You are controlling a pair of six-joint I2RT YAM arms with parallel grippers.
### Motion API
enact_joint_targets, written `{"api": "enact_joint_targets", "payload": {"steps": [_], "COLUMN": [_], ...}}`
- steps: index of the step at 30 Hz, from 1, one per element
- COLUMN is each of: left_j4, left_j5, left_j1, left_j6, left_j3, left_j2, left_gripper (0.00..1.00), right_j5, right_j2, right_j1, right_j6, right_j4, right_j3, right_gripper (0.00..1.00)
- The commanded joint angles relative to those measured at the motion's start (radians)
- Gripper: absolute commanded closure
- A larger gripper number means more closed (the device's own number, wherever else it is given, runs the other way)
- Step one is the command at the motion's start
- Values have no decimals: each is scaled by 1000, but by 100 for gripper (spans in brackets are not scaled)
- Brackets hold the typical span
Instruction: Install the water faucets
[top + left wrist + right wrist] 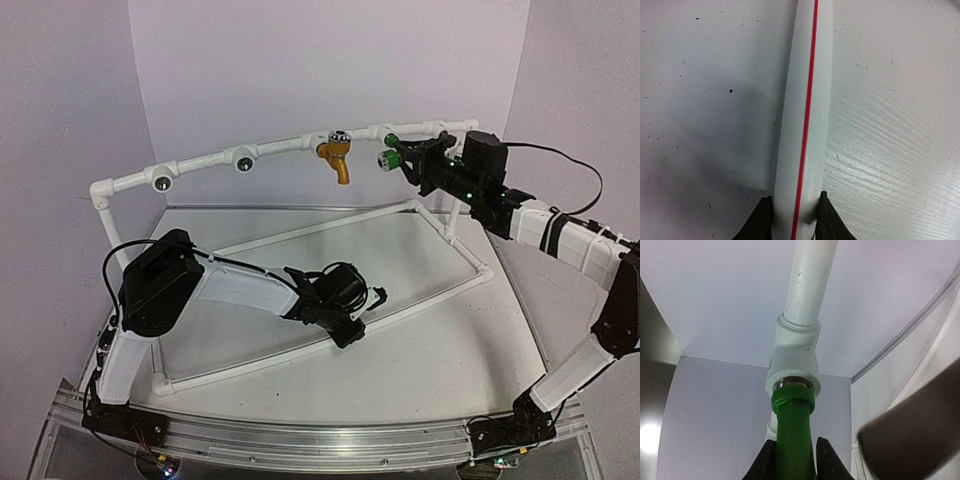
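The green faucet (pixel 794 425) is up at the right end of the top rail (pixel 290 148) of the white pipe frame (pixel 108 190). Its upper end meets the metal-ringed socket (pixel 792 382) of a white fitting (pixel 794 352); I cannot tell how far in it is seated. My right gripper (pixel 794 452) has its fingers drawn nearly together, clamped on the green body from both sides. The mustard-yellow faucet (pixel 337 158) hangs spout-down from the rail just left of it, apart from both grippers. Two silver-centred sockets (pixel 244 163) show further left along the rail. Down on the table (pixel 440 340), my left gripper (pixel 796 212) is pinched narrow on the frame's front base pipe (pixel 805 115), the one with the red stripe, a finger touching each side.
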Motion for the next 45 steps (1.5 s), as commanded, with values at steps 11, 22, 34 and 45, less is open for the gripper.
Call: {"api": "enact_joint_targets", "payload": {"steps": [11,22,34,45], "left_j4": [-77,-79,-90,-91], "left_j5": [102,95,34,38], "left_j1": [-77,-77,-52,-25], "left_j6": [-69,-73,-137,-153], "left_j3": [-5,-1,21,23], "left_j2": [76,79,98,103], "left_gripper": [100,100,100,100], "right_j5": [169,160,201,210], "right_j2": [2,-12,-108,-228], "right_j1": [-34,-25,-2,13], "right_j6": [-92,-113,-162,-194], "right_j4": [53,53,-33,-104], "right_j3": [-8,-16,-66,-152], "right_gripper": [67,39,5,2]}}
